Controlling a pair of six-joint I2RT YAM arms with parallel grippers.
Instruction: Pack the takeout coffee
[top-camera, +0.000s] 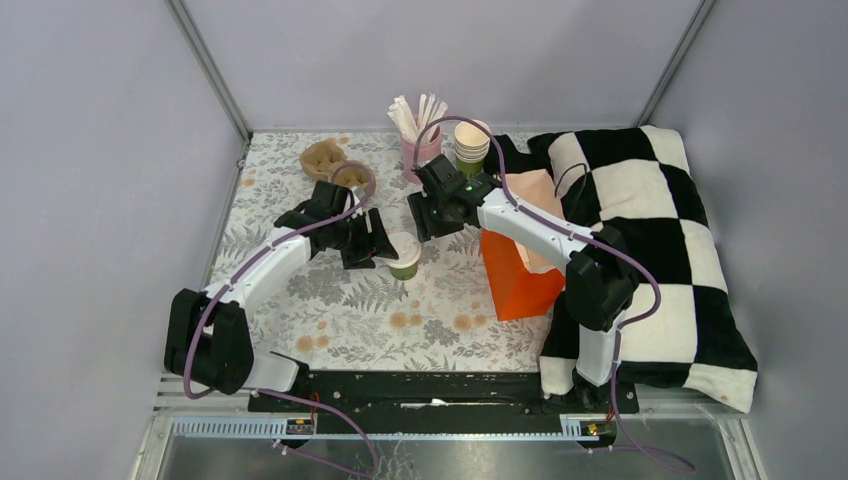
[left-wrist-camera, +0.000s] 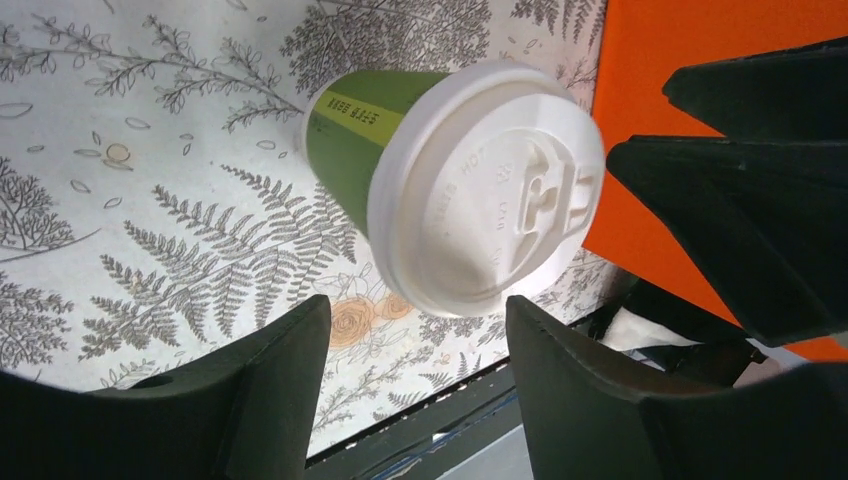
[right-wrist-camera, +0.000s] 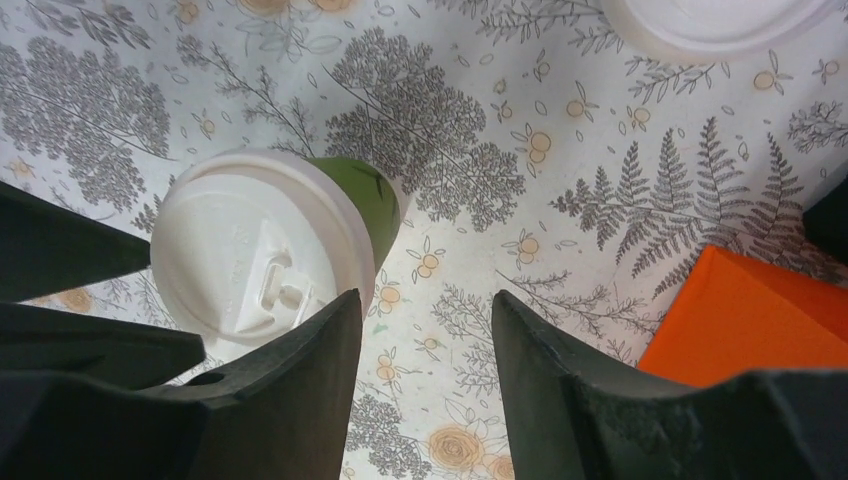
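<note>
The takeout coffee is a green paper cup (top-camera: 404, 262) standing upright on the floral cloth with its white plastic lid (top-camera: 403, 246) seated on top. My left gripper (top-camera: 378, 242) is open and empty, just left of the cup. In the left wrist view the lidded cup (left-wrist-camera: 480, 190) sits beyond the gap of the left gripper (left-wrist-camera: 415, 320), apart from both fingers. My right gripper (top-camera: 432, 216) is open and empty, hovering behind and right of the cup. In the right wrist view the cup (right-wrist-camera: 262, 250) lies left of the right gripper (right-wrist-camera: 425, 310), partly behind its left finger.
An orange paper bag (top-camera: 520, 270) stands right of the cup. A pink cup of white sticks (top-camera: 421, 140) and a stack of cups (top-camera: 471, 143) stand at the back. A brown cup carrier (top-camera: 325, 158) lies back left. A checkered pillow (top-camera: 650, 230) fills the right.
</note>
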